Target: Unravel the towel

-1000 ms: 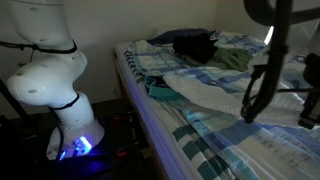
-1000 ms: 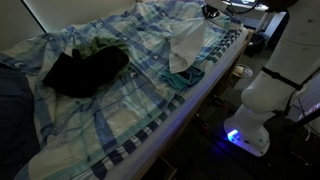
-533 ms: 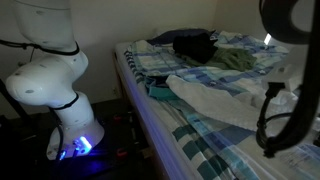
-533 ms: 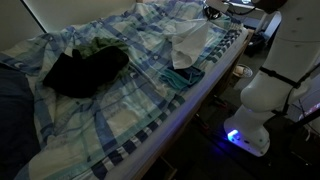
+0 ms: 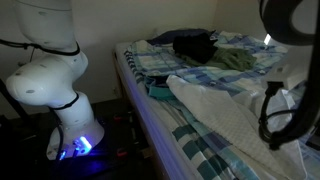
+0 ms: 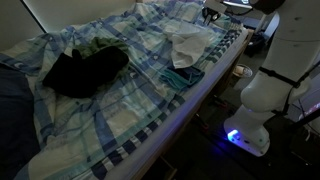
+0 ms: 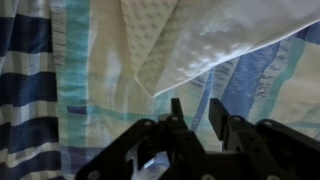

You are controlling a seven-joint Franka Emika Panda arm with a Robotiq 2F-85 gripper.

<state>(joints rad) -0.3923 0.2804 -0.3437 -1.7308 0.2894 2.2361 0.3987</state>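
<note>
The white textured towel (image 5: 225, 112) lies spread over the plaid bedsheet (image 5: 200, 145) and reaches toward the near corner of the bed. It also shows in an exterior view (image 6: 188, 40), still partly crumpled. In the wrist view the towel (image 7: 210, 40) lies flat just beyond my gripper (image 7: 197, 115). The two dark fingers stand apart with only striped sheet between them, and they do not touch the towel. In an exterior view my gripper (image 5: 272, 135) hangs just above the towel's near end.
A dark garment (image 5: 195, 45) and a green one (image 5: 235, 60) lie farther back on the bed. A teal cloth (image 5: 160, 92) lies at the bed's edge. The white robot base (image 5: 60, 90) with a blue light stands on the floor beside the bed.
My gripper has moved toward the near end of the bed and lower. The towel has been drawn out longer and flatter along the bed.
</note>
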